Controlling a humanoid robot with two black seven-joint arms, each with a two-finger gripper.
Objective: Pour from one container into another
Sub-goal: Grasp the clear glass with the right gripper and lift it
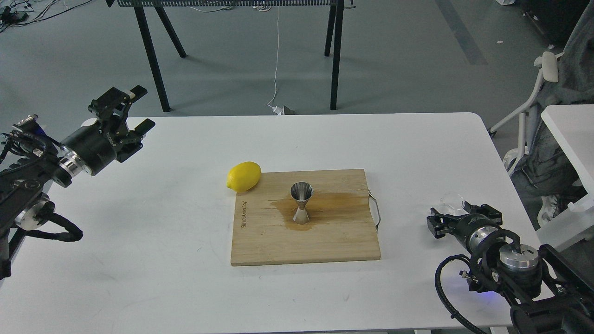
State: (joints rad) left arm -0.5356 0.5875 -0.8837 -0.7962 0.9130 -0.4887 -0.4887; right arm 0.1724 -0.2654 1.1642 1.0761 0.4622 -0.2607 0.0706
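Observation:
The steel jigger [301,202] stands upright in the middle of the wooden cutting board [325,246], inside a brown wet patch [334,202]. The small clear glass cup [453,200] sits on the white table [185,222] at the right, well off the board. My right gripper [460,214] is directly behind the cup on the near side, its fingers spread wide and holding nothing. Whether they touch the glass I cannot tell. My left gripper [139,107] hangs open above the table's far left corner, far from both containers.
A yellow lemon [243,176] lies against the board's far left corner. A metal handle [375,211] sticks out of the board's right edge. A second white table [573,134] and a chair stand past the right edge.

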